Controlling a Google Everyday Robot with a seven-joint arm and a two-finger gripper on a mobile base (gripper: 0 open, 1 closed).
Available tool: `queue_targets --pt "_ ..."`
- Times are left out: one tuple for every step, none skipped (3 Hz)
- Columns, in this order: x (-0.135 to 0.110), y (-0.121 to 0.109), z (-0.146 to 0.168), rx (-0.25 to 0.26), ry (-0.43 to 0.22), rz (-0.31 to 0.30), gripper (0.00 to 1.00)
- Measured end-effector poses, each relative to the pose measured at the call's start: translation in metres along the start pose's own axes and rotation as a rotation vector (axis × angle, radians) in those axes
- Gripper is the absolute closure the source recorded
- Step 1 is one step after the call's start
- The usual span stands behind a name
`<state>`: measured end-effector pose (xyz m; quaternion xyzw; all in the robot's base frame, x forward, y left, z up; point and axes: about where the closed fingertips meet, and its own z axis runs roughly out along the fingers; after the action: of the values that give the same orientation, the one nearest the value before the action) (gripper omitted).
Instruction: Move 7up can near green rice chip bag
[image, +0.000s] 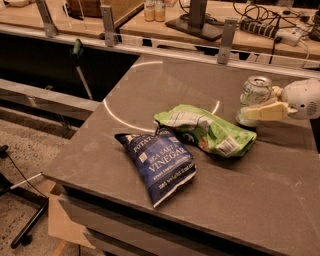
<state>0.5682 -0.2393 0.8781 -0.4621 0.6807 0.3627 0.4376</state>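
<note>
1. I am seeing the gripper (256, 105) reaching in from the right edge of the view, over the far right part of the table (260, 200). Its cream fingers (265, 112) are letting go of the can (256, 89): one is crossing the can's front, low down, and the other is showing at the can's far right side.
2. The can is standing roughly upright with its silver top showing. Its base is sitting at about the level of the tabletop, and I cannot tell whether it is resting there or hanging just clear.
3. The green bag (207, 131) is lying flat and wrinkled just in front of the can and to its left. Its right end, with the white barcode label, is coming close under the can's base, and I cannot tell if the two are touching.
4. The dark blue chip bag (160, 161) is lying nearer the front edge, its top corner meeting the green bag's left end.
5. A thin white arc (112, 112) is curving across the tabletop behind both bags.
6. A rail with upright metal posts (227, 32) is running along the table's far edge. Beyond it, a wooden bench is carrying two small bottles (154, 10), a black stand base (195, 25) and a power strip (287, 35) with cables.
</note>
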Motion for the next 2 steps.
queue_targets --pt "0.0010 -0.0017 -0.0006 0.028 -0.021 -0.070 0.58" --pt "0.0014 -0.0008 -0.0012 0.039 -0.015 -0.132 0.35"
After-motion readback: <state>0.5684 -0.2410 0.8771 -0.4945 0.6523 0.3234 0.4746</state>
